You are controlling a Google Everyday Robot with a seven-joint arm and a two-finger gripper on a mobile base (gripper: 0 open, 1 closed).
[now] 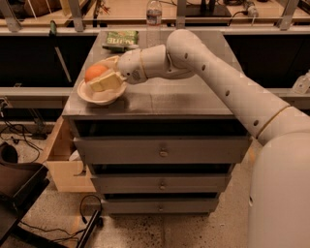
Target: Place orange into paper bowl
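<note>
The white jointed robot arm reaches in from 3 o'clock across the grey-topped drawer table. A light wooden drawer stands open at the table's 8 o'clock side. The gripper is over the table's 9 o'clock edge, directly above the shallow off-white paper bowl, which sits there on the top. Its jaws are opening beside the round orange fruit, which rests within the bowl's rim toward 10 o'clock. A green packet lies at the table's 11 o'clock; a clear bottle stands at 12 o'clock.
</note>
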